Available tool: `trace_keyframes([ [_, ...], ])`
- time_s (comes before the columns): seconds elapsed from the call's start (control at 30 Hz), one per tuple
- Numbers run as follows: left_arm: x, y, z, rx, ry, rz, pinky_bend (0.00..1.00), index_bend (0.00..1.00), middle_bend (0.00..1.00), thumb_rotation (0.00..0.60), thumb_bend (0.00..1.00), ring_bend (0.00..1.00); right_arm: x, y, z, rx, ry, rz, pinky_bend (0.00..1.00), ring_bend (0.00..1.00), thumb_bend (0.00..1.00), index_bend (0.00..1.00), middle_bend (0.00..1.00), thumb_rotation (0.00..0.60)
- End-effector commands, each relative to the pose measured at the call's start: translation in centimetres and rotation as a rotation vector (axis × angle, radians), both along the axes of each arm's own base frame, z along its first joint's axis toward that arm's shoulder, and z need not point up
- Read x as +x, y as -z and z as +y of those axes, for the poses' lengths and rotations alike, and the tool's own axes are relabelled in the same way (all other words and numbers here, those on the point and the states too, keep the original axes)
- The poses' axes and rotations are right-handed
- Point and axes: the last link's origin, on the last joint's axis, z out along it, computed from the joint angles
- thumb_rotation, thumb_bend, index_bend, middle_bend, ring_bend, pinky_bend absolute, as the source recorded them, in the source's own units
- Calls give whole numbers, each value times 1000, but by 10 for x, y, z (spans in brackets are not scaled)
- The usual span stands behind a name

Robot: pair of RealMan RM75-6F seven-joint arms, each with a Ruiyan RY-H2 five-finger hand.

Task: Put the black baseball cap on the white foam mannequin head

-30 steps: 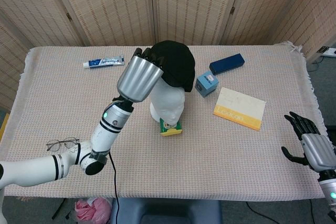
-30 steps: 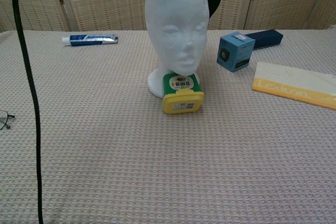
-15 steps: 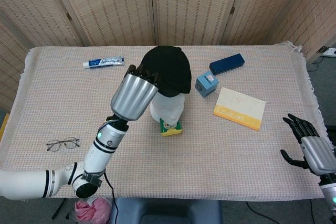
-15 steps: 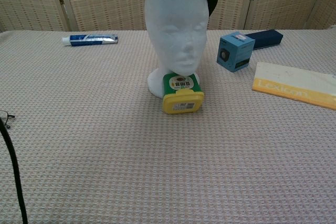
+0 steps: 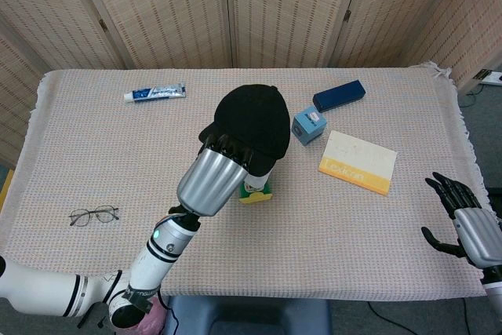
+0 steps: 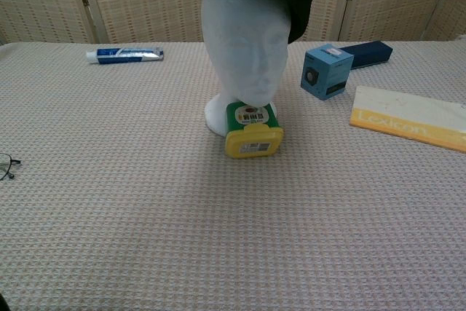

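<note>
One black baseball cap [image 5: 249, 120] sitting over crown of white foam mannequin head [image 6: 245, 41], brim side still gripped by left hand [image 5: 216, 178], fingers [image 5: 232, 147] curled on cap edge. Best to tug down evenly until seated level, then let go without tipping head. Right hand [image 5: 473, 223] idle at table [image 5: 94, 154] edge, fingers spread, holding nothing. Green-and-yellow tub [image 6: 252, 130] touching head base, lid on, contents hidden. Small blue box [image 6: 327, 71] closed nearby; contents unseen.
</note>
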Motion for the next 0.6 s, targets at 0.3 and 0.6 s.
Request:
trace_keyframes([
  [0.3, -11, 15, -10, -50, -27, 7, 752, 601, 764, 600, 470, 573, 1, 0, 2, 0, -7, -2, 0, 0, 287, 0, 0, 600],
  [0.6, -23, 24, -3, -100, -78, -9, 759, 571, 757, 600, 469, 571, 1, 0, 3, -4, -8, 1, 0, 0, 289, 0, 0, 600],
])
